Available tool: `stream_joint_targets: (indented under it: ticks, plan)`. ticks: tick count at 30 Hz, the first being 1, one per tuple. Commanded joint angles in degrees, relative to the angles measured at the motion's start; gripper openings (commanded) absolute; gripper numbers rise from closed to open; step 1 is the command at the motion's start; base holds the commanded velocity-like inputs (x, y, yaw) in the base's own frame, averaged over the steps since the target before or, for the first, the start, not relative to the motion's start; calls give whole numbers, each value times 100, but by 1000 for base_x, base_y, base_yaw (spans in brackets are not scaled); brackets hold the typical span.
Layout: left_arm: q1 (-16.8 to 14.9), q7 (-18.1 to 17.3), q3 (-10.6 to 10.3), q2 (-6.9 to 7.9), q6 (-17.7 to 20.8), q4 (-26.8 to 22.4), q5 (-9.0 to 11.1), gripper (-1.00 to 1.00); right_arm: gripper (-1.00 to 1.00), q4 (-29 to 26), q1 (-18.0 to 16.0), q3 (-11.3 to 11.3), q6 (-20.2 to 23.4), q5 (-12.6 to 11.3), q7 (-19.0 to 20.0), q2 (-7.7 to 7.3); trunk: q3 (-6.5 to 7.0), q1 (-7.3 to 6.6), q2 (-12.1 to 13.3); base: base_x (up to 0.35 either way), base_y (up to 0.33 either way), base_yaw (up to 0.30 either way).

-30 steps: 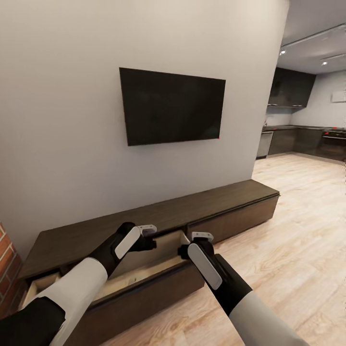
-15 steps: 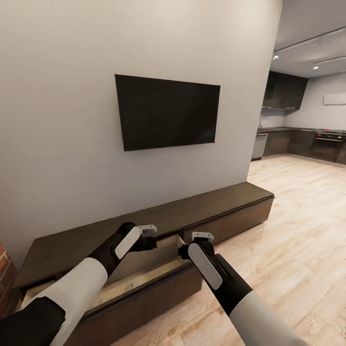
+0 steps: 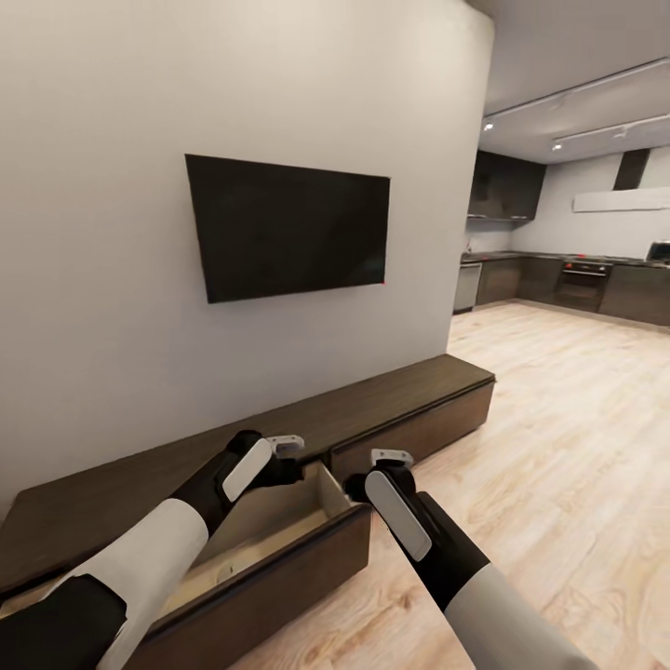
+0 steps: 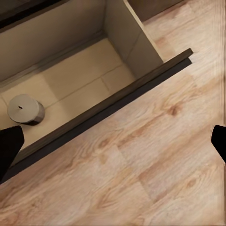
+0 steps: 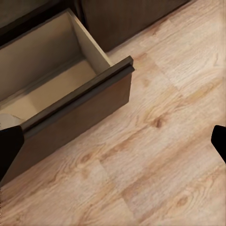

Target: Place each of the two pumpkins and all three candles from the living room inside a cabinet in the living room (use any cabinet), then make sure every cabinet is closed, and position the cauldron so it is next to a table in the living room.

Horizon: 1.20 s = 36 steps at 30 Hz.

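While the long, low cabinet (image 3: 409,395) of dark brown wood runs along the foot of a plain pale wall (image 3: 112,279), one wide drawer (image 3: 307,558) stands pulled out over the floor (image 3: 558,447), its front a flat dark slab without a handle and its inside smooth pale beige. The cabinet's long axis follows the wall, receding toward the kitchen (image 3: 577,270) at the far right, and the drawer juts out square to it. In the left wrist view a single candle (image 4: 26,109), a short stubby grey-tan cylinder with a rounded rim and a small dot at the centre of its top, stands upright on the drawer's floor, close behind the drawer front (image 4: 108,110). The floor is light wood planking with visible grain and knots. A flat black rectangular television (image 3: 287,226) hangs on the wall above the cabinet.

Both arms, white at the forearm and black toward the wrist, reach forward, the left over the open drawer, the right over the floor beside it. The left gripper (image 3: 287,445) hangs above the drawer's inside; the right gripper (image 3: 391,458) hangs just past the drawer's right corner, above bare floor. Each wrist view shows two dark fingertips at opposite edges with wide floor between them, so both claws are spread apart and hold nothing.
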Motion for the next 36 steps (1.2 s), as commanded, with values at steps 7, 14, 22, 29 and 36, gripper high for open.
stream_joint_targets:
  ticks: [7, 14, 22, 29, 36]
  plan:
    - [-3, 27, -19, 6, 2, -8, 61, 100, 100, -3, -7, -30, 8, -25, 111, -22, 46, 0, -3, 0, 0, -217]
    - [-1, 24, -19, 6, -1, -8, 61, 100, 100, -3, -1, -614, 17, -33, 140, -379, 98, 0, -3, 0, 0, -217]
    - [-1, 40, -19, 6, -1, -8, 61, 100, 100, -3, 18, -1034, 24, -41, 394, -750, 158, 0, -3, 0, 0, -217]
    - [4, 48, -24, 11, -2, -121, 58, 100, 100, -3, 33, -1366, 24, -43, 454, -967, 210, 0, -3, 61, 0, -217]
    - [4, 54, -37, 14, -2, -289, 53, 100, 100, -3, 36, -1436, 25, -35, 460, -998, 262, 0, -3, 199, -79, -217]
